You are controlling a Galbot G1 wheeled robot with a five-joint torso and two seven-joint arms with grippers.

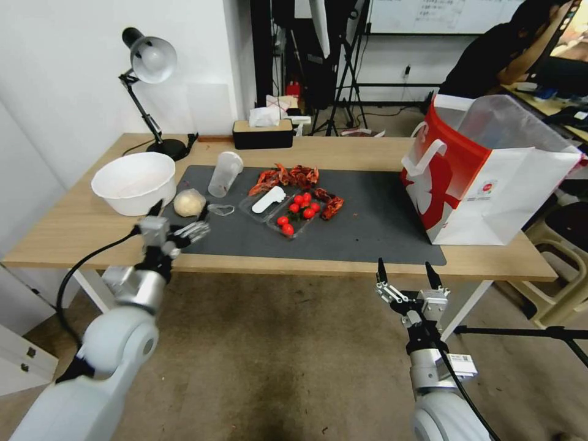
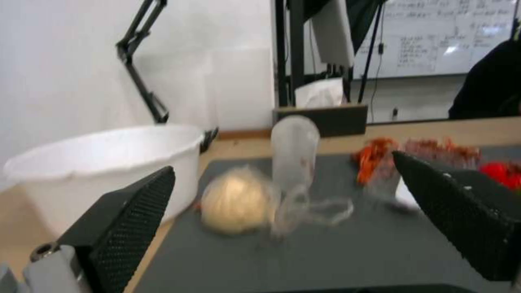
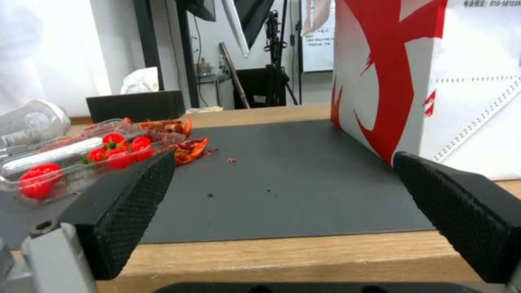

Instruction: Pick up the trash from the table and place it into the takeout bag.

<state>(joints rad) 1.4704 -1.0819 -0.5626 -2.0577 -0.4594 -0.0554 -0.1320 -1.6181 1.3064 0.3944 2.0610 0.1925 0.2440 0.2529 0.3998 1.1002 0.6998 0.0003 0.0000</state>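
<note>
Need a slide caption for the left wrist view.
Open left gripper faces the plastic-wrapped ball beside the white bowl.

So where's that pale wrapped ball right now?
The pale wrapped ball lies on the mat's left end, between the white bowl and clear cup, ahead of the left gripper.

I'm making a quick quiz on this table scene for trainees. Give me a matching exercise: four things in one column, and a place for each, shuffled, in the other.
Things:
1. takeout bag
2. white bowl
3. pale ball wrapped in plastic
4. right gripper

Places:
A. on the mat's left end, just ahead of the left gripper
B. below the table's front edge, open
C. standing at the table's right end
D. on bare wood left of the mat

Pairs: 1-C, 2-D, 3-A, 4-B
</note>
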